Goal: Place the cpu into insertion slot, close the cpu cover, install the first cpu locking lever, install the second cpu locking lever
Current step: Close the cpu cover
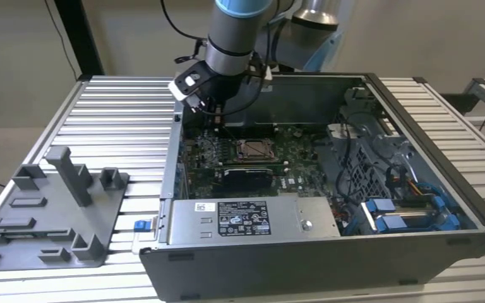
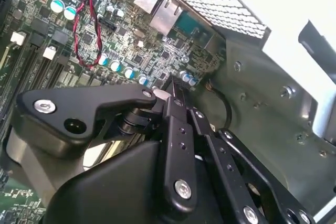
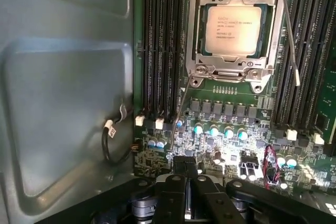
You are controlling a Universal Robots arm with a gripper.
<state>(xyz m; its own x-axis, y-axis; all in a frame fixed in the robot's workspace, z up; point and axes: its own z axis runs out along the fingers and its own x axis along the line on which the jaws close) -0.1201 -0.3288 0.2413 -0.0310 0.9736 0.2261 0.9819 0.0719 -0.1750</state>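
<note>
As both wrist views show, the gripper [image 3: 185, 167] [image 2: 174, 86] has its two black fingertips brought together, with nothing seen between them. It hangs low over the green motherboard [image 3: 226, 142] at a row of teal-topped capacitors [image 3: 214, 129], close to the grey case wall [image 3: 68, 77] and apart from the socket.

The cpu [image 3: 232, 29], silver face up, lies seated in the insertion slot [image 1: 255, 150]. The cpu cover [image 3: 231, 68] is folded down flat around it, the chip showing through its window. One thin wire lever [image 3: 181, 111] runs from the cover's near corner toward the gripper; a second lever [image 3: 292, 45] runs along the cover's opposite side. Whether either is latched cannot be told. Dark memory slots [image 3: 157, 40] flank the socket.

In the exterior view the arm reaches down into the open computer case [image 1: 479, 211], with the gripper to the exterior view's left of the socket. A power supply [image 1: 251, 218] sits at the case's near side. A grey fixture tray [image 1: 48, 208] rests on the slatted table [image 1: 116, 120].
</note>
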